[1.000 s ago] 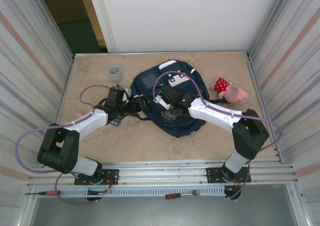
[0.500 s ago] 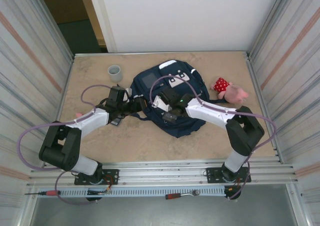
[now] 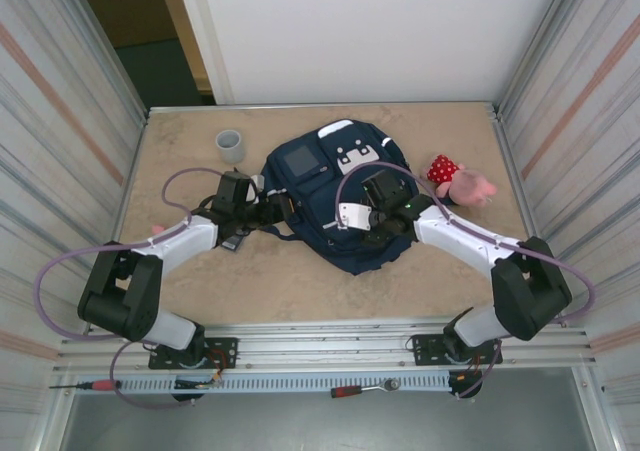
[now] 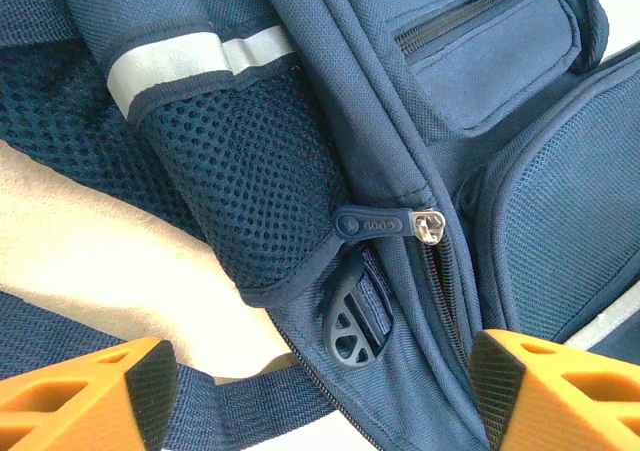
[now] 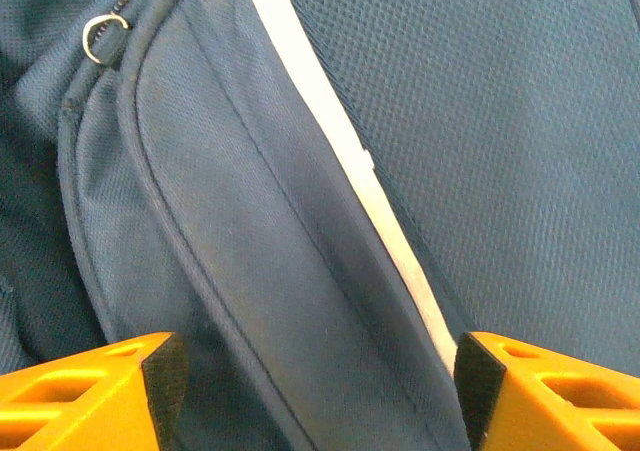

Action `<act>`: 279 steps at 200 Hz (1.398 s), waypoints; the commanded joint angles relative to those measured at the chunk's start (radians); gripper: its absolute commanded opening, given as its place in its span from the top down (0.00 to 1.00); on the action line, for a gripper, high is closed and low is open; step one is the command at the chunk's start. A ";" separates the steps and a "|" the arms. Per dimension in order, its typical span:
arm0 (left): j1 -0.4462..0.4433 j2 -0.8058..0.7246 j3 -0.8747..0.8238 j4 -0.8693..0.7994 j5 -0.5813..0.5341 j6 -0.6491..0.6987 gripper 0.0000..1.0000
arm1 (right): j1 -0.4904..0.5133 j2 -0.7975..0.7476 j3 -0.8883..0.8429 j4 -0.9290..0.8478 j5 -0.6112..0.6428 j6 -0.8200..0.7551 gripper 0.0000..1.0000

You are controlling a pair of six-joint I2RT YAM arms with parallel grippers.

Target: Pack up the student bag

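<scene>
Right gripper point(image 3: 350, 218) shifted toward 3 o'clock across the student bag point(image 3: 318, 176), spread wide and empty; left gripper point(image 4: 320, 396) spread wide over the zip pull point(image 4: 385, 224), so looks like unzipping hasn't started.

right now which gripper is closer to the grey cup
Left. The left gripper is at the left edge of the student bag, a little nearer the bases and right of the grey cup. The right gripper hangs over the bag's middle, farther right.
</scene>
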 commanded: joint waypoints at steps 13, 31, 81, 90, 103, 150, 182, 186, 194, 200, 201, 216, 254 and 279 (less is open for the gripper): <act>0.008 -0.025 0.025 -0.013 0.002 0.027 0.21 | -0.005 0.063 -0.004 0.107 -0.037 -0.092 0.30; 0.008 -0.028 0.019 -0.013 0.004 0.026 0.21 | -0.006 0.084 -0.001 0.165 -0.041 -0.090 0.33; 0.008 -0.036 0.013 0.033 0.051 0.153 0.22 | -0.026 0.072 0.101 0.046 -0.111 -0.084 0.89; 0.008 -0.044 0.004 0.060 0.060 0.200 0.22 | -0.044 0.042 0.134 -0.015 -0.187 -0.063 0.96; 0.008 -0.056 -0.016 0.114 0.071 0.274 0.22 | -0.065 0.001 0.175 -0.084 -0.259 -0.049 1.00; 0.008 -0.012 0.007 0.207 0.177 0.574 0.23 | -0.104 -0.070 0.242 -0.158 -0.312 -0.057 1.00; 0.008 0.016 0.055 0.132 0.195 0.791 0.28 | -0.143 -0.076 0.263 -0.162 -0.332 -0.055 1.00; 0.008 0.022 0.063 0.116 0.196 0.820 0.28 | -0.149 -0.075 0.266 -0.162 -0.334 -0.055 1.00; 0.009 0.033 0.078 0.089 0.190 0.856 0.29 | -0.157 -0.072 0.269 -0.162 -0.339 -0.054 1.00; 0.018 0.042 0.088 0.091 0.216 0.863 0.29 | -0.161 -0.069 0.272 -0.162 -0.340 -0.056 1.00; 0.020 0.043 0.089 0.093 0.220 0.867 0.29 | -0.161 -0.069 0.272 -0.162 -0.341 -0.056 1.00; 0.037 0.068 0.127 0.056 0.315 0.974 0.31 | -0.163 -0.060 0.276 -0.162 -0.338 -0.056 1.00; 0.035 0.153 0.248 -0.140 0.264 1.236 0.26 | -0.164 -0.054 0.259 -0.140 -0.335 -0.045 1.00; 0.037 0.201 0.295 -0.266 0.203 1.426 0.21 | -0.165 -0.058 0.259 -0.140 -0.332 -0.042 1.00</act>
